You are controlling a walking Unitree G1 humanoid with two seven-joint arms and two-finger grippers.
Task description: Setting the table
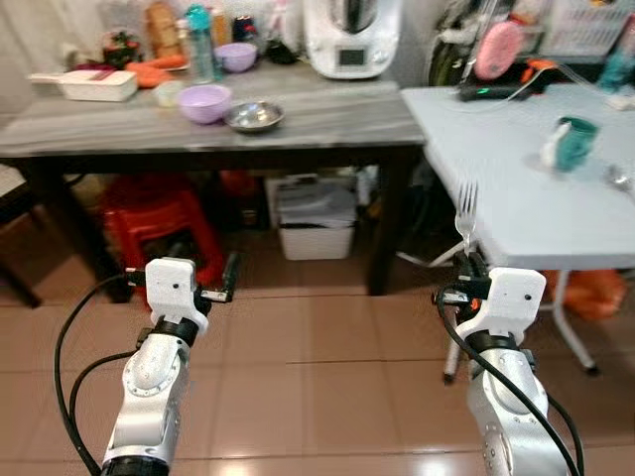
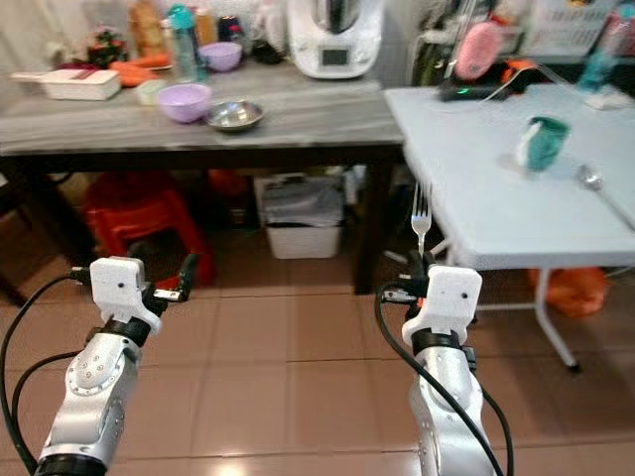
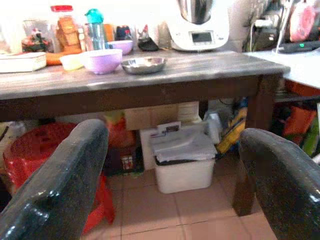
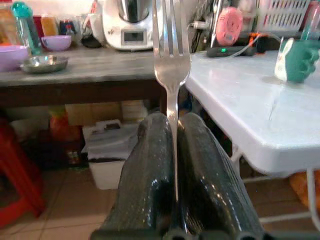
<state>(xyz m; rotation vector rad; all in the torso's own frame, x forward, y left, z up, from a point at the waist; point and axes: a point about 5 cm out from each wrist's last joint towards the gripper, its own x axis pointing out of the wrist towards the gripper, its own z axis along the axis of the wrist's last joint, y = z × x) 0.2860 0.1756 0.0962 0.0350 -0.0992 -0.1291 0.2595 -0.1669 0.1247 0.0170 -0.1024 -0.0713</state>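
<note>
A dark wooden counter [image 1: 327,114] is seen ahead on the left, and a white counter [image 1: 516,188] is set just beside it on the right. On the dark counter a white kitchen machine [image 1: 352,35], a purple bowl [image 1: 204,102], a steel dish [image 1: 254,116] and a flat white box [image 1: 87,85] are laid out, with bottles and jars behind them. Beneath it a red stool [image 1: 159,223] and a white lidded bin [image 1: 316,218] are stored on the tiled floor [image 1: 317,377]. On the white counter a teal mug [image 1: 573,142] is placed, with a spoon [image 2: 593,180] near it. A fork [image 1: 466,213] is held upright, tines up, by the right gripper [image 4: 172,150], whose fingers are clamped on the handle; it is raised before the near edge of the white counter. The left gripper [image 3: 170,165] is held spread apart with nothing between its fingers, facing the dark counter.
</note>
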